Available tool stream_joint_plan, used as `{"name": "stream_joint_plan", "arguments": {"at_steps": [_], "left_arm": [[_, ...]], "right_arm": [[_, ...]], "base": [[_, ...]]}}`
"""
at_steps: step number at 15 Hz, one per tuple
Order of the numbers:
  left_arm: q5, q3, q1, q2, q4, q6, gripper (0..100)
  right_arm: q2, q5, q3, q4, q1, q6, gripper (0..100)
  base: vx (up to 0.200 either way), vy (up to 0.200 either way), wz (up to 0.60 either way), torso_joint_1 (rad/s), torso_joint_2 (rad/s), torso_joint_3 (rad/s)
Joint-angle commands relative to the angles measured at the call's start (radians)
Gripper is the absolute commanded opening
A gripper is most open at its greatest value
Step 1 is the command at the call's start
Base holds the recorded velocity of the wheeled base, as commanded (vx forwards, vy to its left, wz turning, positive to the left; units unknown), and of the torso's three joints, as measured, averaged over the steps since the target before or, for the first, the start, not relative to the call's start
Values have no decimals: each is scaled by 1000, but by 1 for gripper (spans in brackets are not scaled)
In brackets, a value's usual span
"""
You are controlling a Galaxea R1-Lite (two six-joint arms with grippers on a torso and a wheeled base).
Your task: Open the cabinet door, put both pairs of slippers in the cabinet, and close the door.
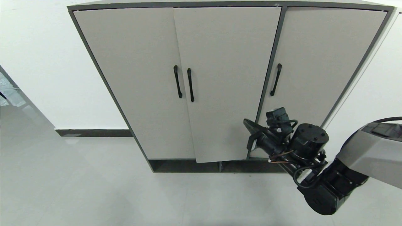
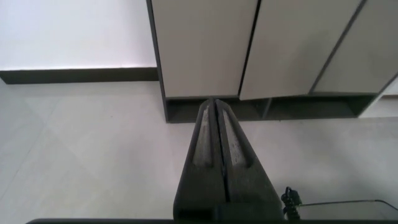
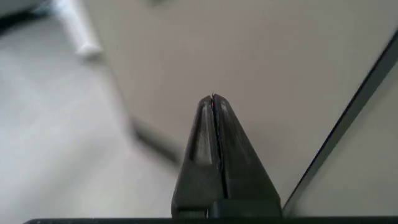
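Note:
The grey cabinet (image 1: 132,78) has three doors with black handles. Its middle door (image 1: 226,78) stands slightly ajar, its lower edge hanging out past the frame. My right gripper (image 1: 246,121) is shut with nothing in it, its tip at that door's lower right edge, close to the dark post (image 1: 267,84). In the right wrist view the shut gripper (image 3: 212,99) points at the door panel (image 3: 249,50). My left gripper (image 2: 214,102) is shut and empty, held over the floor and pointing at the cabinet's base (image 2: 261,109).
Pale glossy floor (image 1: 94,188) spreads in front of the cabinet. A white wall with a dark skirting board (image 1: 94,133) runs to the left. The right door (image 1: 320,62) and left door (image 1: 132,62) lie flush with the frame.

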Motion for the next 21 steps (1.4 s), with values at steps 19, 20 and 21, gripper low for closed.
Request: {"name": "stream_joint_plan", "arguments": {"at_steps": [19,20,21], "left_arm": [[0,0,-1,2,0,0,0],[0,0,-1,2,0,0,0],[0,0,-1,2,0,0,0]], "right_arm": [[88,-132,-529,358,65,-30,0],[99,-132,-541,365,59,-32,0],[108,-132,-553,367,51,-33,0]], "base": [[0,0,0,0,0,0],[0,0,0,0,0,0],[0,0,0,0,0,0]]}}
